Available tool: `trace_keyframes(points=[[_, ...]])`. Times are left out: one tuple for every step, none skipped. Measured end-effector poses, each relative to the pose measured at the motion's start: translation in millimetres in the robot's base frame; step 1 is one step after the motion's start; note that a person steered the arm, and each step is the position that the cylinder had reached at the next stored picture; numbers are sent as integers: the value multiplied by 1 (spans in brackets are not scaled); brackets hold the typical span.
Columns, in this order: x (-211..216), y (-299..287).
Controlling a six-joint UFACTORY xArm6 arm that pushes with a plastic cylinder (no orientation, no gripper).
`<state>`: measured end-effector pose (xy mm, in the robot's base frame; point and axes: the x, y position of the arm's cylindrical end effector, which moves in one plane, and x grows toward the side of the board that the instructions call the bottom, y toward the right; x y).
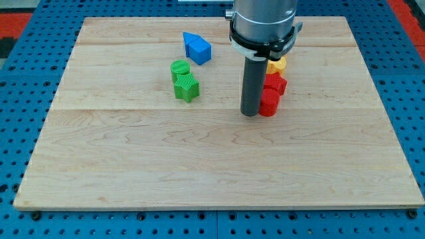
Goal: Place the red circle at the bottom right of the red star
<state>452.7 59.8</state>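
The red circle [269, 103] sits right of centre on the wooden board, directly below the red star [275, 83] and touching it. My tip [250, 113] rests on the board against the red circle's left side. The rod and its grey collar hide part of the star and the blocks behind it.
A yellow block [277, 65] peeks out just above the red star; the arm covers what lies behind it. A blue block pair [196, 48] lies near the view's top. A green circle [179, 68] and a green star [186, 87] sit left of centre.
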Motion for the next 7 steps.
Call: trace_keyframes(points=[[0,12],[0,50],[19,34],[-11,-20],[-34,-13],[-57,-8],[-69,8]])
